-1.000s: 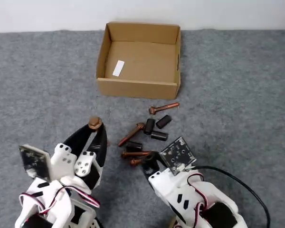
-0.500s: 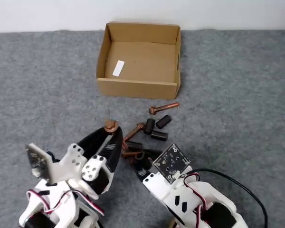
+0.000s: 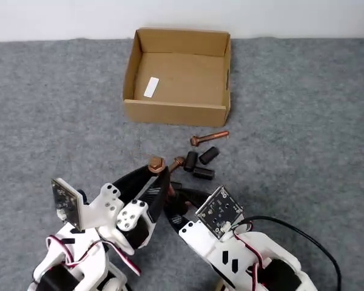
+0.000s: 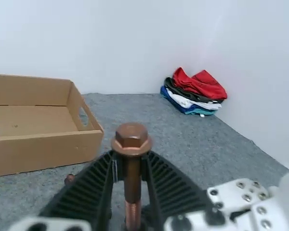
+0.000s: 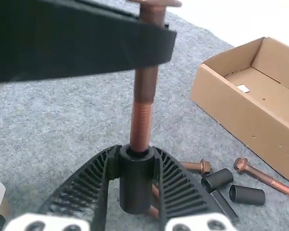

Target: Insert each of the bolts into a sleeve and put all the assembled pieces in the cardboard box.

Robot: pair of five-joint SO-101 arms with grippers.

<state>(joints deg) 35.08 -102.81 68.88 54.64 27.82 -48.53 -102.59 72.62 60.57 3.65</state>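
Fingers of the left gripper are pinching a copper bolt just under its hex head, holding it upright with the threaded end pointing down. Directly below, the right gripper is squeezing a black sleeve between its fingers, open end facing up. Held this way, the two parts are lining up on one axis, which is what the insertion needs. The bolt's thread is sitting at the sleeve's mouth and appears to be just entering; how deep it is reaching cannot be told.

Just beyond the two grippers, on the grey carpet, loose parts are lying in a small cluster: one loose bolt and three loose sleeves are showing clearly, with more copper partly hidden behind the arms. Farther out, past that cluster, the cardboard box is standing open with only a white slip on its floor, so the task seems to be at its first assembly.
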